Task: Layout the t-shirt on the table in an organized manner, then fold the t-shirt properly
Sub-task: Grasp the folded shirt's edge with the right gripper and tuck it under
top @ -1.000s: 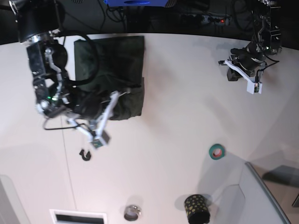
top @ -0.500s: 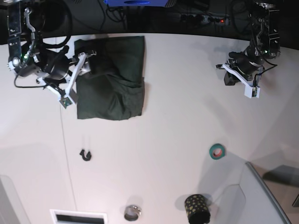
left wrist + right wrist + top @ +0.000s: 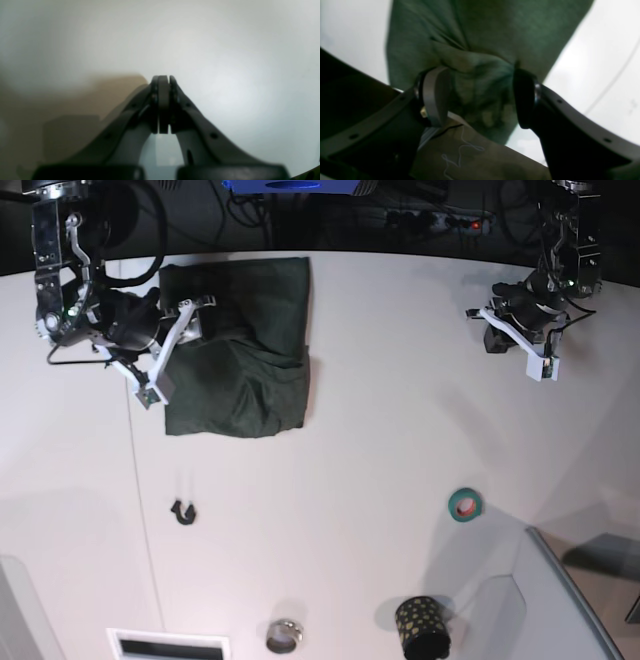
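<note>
In the base view, going left to right: the right gripper (image 3: 178, 345) hangs at the left edge of the t-shirt (image 3: 245, 350), which lies folded into a dark green rectangle on the far left part of the table (image 3: 360, 430), close to the curved back edge. The right wrist view shows this gripper's jaws spread apart with a bunched ridge of green fabric (image 3: 475, 82) between them; whether the pads press on the cloth cannot be told. A thin dark seam line (image 3: 140, 500) runs down the tabletop below the arm, with a small black hook-shaped clip (image 3: 182, 512) just beside it. Further right along the near side stand a small metal cup (image 3: 283, 636) and a black dotted cup (image 3: 420, 627), then a teal tape roll (image 3: 463, 504) and a grey bin corner (image 3: 560, 600). At the far right the left gripper (image 3: 535, 350) is down at the bare table top, well apart from the shirt; its wrist view shows the fingers (image 3: 163, 100) pressed together on nothing
</note>
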Controlling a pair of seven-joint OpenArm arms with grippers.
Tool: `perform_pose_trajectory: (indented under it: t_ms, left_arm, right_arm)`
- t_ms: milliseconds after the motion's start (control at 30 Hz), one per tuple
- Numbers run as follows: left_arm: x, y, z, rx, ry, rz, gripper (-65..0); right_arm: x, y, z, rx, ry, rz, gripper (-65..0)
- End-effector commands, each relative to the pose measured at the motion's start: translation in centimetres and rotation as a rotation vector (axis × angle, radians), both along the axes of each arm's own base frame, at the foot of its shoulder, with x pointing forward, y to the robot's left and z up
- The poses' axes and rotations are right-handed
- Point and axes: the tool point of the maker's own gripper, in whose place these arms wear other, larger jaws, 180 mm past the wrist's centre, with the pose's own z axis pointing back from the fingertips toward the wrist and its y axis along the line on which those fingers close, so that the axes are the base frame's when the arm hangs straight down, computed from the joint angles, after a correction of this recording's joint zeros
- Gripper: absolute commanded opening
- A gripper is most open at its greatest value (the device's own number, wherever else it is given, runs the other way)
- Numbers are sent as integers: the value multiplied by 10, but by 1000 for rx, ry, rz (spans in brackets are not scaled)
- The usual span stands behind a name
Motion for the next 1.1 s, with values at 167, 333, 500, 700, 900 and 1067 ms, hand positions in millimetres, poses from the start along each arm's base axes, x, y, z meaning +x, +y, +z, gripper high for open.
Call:
perform_pose_trajectory:
  t_ms: [167, 333, 500, 700, 900, 1067]
  left_arm:
    - [8, 6, 9, 9, -34, 2, -650]
    - [8, 6, 9, 9, -34, 2, -650]
    - [8, 6, 9, 9, -34, 2, -650]
    - [7, 6, 9, 11, -33, 4, -650]
    - [7, 6, 9, 11, -32, 2, -650]
    - [7, 6, 8, 11, -31, 2, -650]
  right_arm:
    - [8, 3, 7, 25, -41, -7, -450]
    - [6, 5, 8, 26, -42, 20, -642]
    - [-14, 37, 6, 51, -28, 205, -642]
    - [-34, 76, 9, 81, -19, 374, -642]
    - [-46, 111, 13, 110, -25, 502, -642]
    - [-53, 130, 5, 114, 1, 585, -639]
